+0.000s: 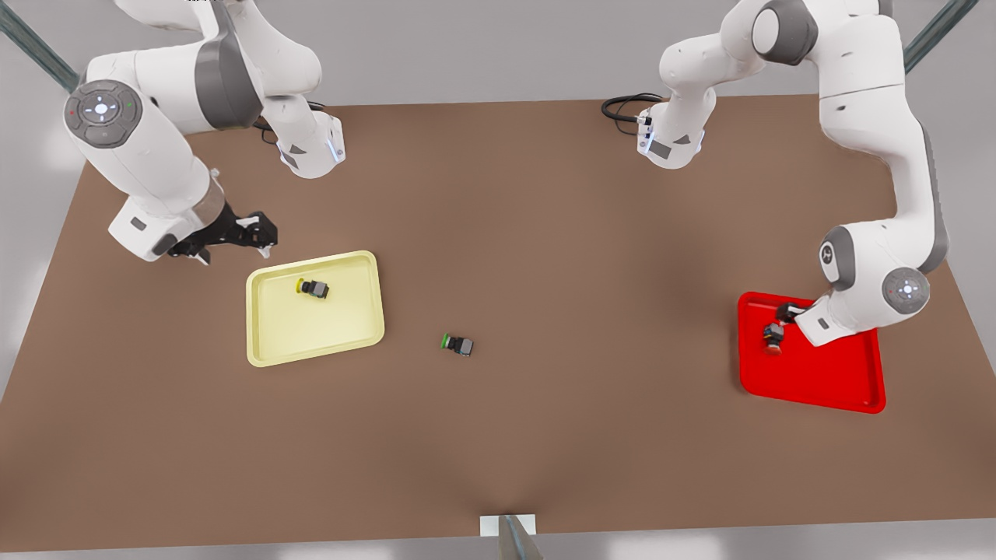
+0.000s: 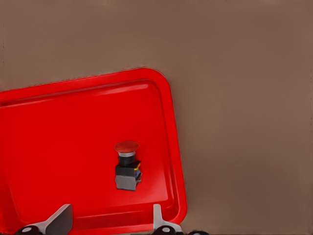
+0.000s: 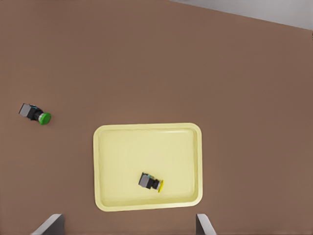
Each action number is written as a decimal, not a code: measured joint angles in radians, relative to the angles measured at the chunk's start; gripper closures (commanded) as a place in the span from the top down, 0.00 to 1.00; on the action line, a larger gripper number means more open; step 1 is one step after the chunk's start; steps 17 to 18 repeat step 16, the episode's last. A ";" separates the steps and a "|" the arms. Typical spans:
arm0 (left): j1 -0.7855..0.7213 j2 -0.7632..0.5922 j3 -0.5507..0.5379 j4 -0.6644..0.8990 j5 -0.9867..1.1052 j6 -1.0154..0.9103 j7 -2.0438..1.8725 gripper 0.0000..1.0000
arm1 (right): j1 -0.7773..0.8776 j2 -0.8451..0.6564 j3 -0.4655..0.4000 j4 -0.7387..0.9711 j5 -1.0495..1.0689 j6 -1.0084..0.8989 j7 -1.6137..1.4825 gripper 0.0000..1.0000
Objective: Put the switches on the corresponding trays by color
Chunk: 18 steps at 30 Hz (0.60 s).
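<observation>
The yellow switch [image 1: 313,288] [image 3: 150,182] lies on its side inside the pale yellow tray [image 1: 311,330] [image 3: 127,152]. My right gripper [image 1: 264,237] [image 3: 128,223] hangs open and empty just off that tray's far corner, on the front view's left. The red switch [image 1: 773,338] [image 2: 127,169] rests on the bright red tray [image 1: 825,381] [image 2: 58,132] near its corner, on the front view's right. My left gripper [image 1: 786,315] [image 2: 110,215] hovers open above that tray, close beside the red switch and not holding it.
A green-capped switch [image 1: 457,344] [image 3: 34,113] lies on the brown table [image 1: 591,257] between the two trays, nearer the yellow one. A black cable [image 1: 626,105] loops at the far table edge. A small white bracket [image 1: 507,527] sits at the near edge.
</observation>
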 measured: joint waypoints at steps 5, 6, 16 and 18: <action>-0.009 -0.101 -0.165 0.172 -0.006 -0.326 -0.287 1.00 | 0.003 0.000 0.005 -0.002 -0.002 0.002 0.000 1.00; -0.009 -0.129 -0.180 0.217 -0.006 -0.393 -0.339 1.00 | -0.001 0.000 0.005 -0.003 -0.002 0.002 0.000 1.00; -0.311 -0.269 0.156 0.336 -0.103 -0.650 -0.445 1.00 | -0.014 -0.003 0.005 -0.008 -0.003 -0.002 0.000 1.00; -0.311 -0.269 0.156 0.336 -0.103 -0.650 -0.445 1.00 | -0.014 -0.003 0.005 -0.008 -0.003 -0.002 0.000 1.00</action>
